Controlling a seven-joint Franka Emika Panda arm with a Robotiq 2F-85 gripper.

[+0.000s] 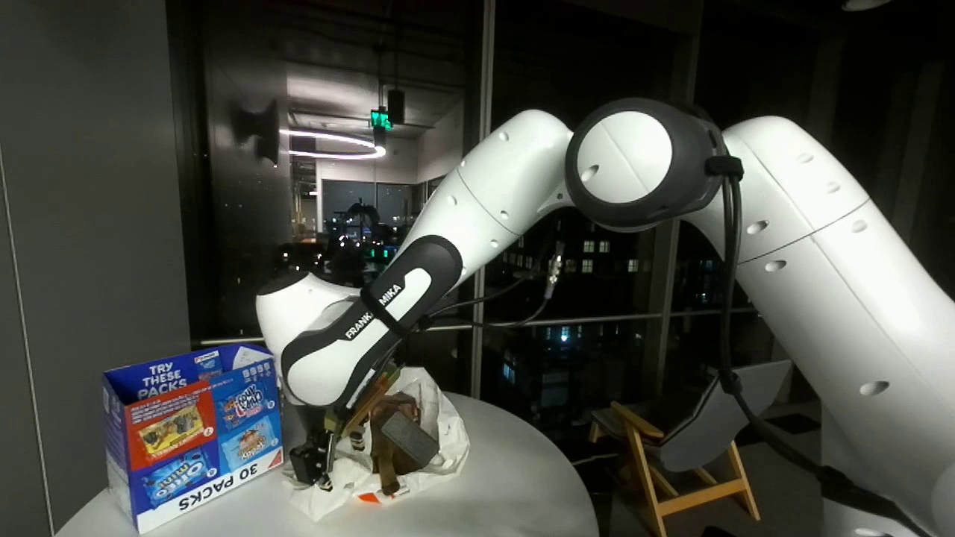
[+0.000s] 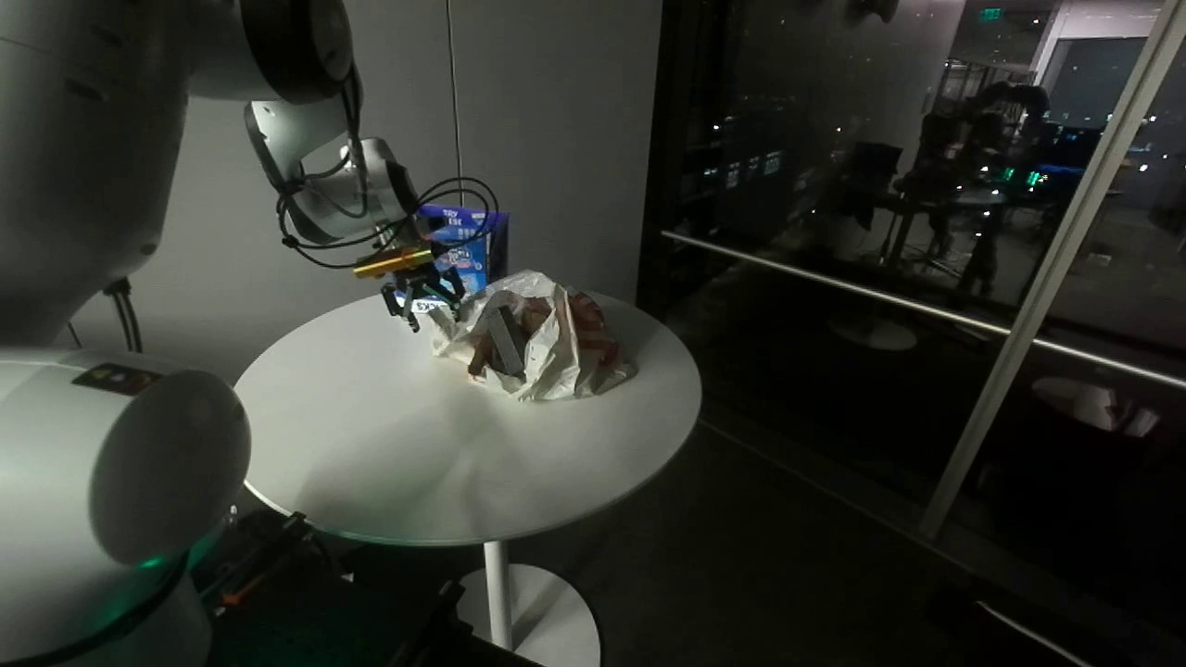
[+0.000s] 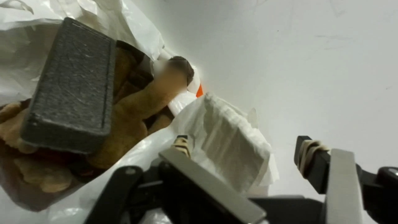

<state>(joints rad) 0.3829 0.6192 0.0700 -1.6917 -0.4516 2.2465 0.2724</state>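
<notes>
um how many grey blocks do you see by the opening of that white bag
1. The grey block rests tilted on brown things in the open mouth of the white bag, near the end effector. Others could be hidden deeper inside.

It looked like an office lounge at night: below the gripper (image 2: 435,320) stood a round white pedestal table (image 2: 371,445), and beyond it tall windows (image 1: 612,287) showed city lights (image 1: 587,265), a ring lamp (image 1: 377,151) and a green sign (image 1: 380,118).

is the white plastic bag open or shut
Open: in the wrist view the white plastic bag gapes, leaving a gray block and brown plush material exposed.
</notes>
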